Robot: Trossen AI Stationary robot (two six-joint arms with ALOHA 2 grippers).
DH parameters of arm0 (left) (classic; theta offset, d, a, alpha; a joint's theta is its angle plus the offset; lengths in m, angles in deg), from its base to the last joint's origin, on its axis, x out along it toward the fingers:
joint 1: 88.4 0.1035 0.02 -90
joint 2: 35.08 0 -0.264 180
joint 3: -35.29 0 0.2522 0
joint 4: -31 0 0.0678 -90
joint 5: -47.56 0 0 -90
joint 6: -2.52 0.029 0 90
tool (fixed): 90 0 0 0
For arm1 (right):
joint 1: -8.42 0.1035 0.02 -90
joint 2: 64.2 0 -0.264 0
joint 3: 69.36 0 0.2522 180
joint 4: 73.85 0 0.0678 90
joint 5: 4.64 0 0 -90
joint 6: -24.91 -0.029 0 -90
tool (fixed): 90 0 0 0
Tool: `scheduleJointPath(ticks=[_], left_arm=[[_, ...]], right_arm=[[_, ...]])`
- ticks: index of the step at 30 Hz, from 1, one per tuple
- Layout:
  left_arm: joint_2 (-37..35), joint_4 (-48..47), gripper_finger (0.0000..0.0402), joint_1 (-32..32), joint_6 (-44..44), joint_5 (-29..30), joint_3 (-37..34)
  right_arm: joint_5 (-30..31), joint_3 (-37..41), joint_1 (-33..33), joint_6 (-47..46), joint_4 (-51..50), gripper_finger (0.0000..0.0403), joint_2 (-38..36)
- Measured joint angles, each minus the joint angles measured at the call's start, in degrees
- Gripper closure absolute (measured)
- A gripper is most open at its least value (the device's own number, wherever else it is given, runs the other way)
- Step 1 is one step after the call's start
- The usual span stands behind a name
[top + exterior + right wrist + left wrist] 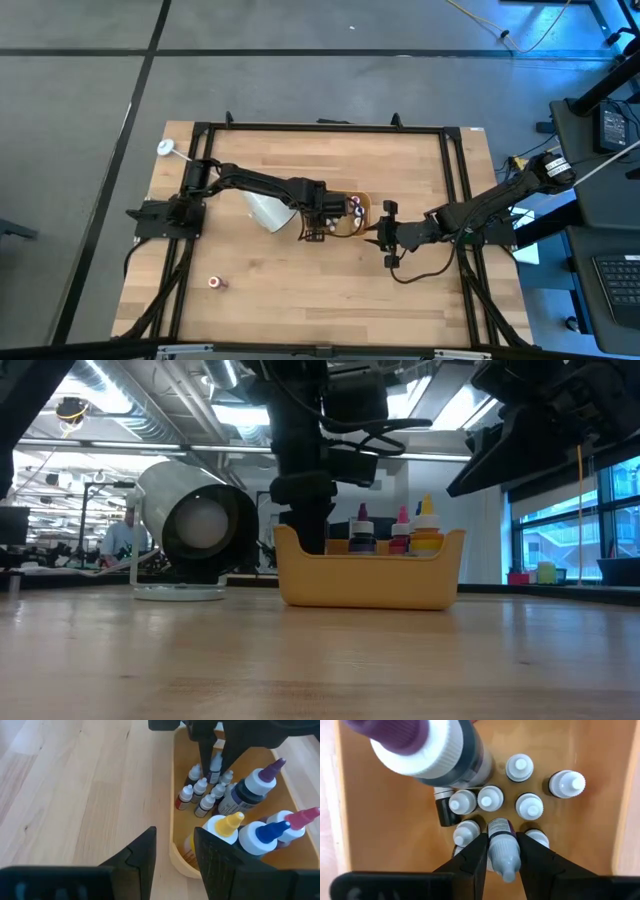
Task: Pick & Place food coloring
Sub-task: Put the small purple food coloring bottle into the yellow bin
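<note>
A: Any legible labels?
B: None. On the wooden bench (300, 290), near to far: a stray bottle (215, 283); right fingers (385, 236) parted, empty, beside the rounded orange tray (370, 585); left fingers (503, 851) reach down, clamping a tiny purple-banded food coloring bottle (503, 845) over white-capped ones in the tray.

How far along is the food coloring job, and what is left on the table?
Done: several small bottles already stand in the orange tray. In hand: the left gripper has its jaws shut on a small bottle over that cluster. Left: one stray bottle lies on the table. The right gripper waits open beside the tray.
</note>
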Motion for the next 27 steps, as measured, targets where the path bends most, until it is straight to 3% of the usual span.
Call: scheduleJointPath(ticks=[9,27], left_arm=[[0.0,0.0,0.0305,-0.02,0.0,-3.55,0.0],[-0.02,-0.01,0.03,0.0,0.02,-3.06,0.0]], right_arm=[[0.0,0.0,0.0,-0.11,-0.76,0.0269,0.0],[0.0,0.0,0.0,-0.13,-0.76,0.0269,0.0]])
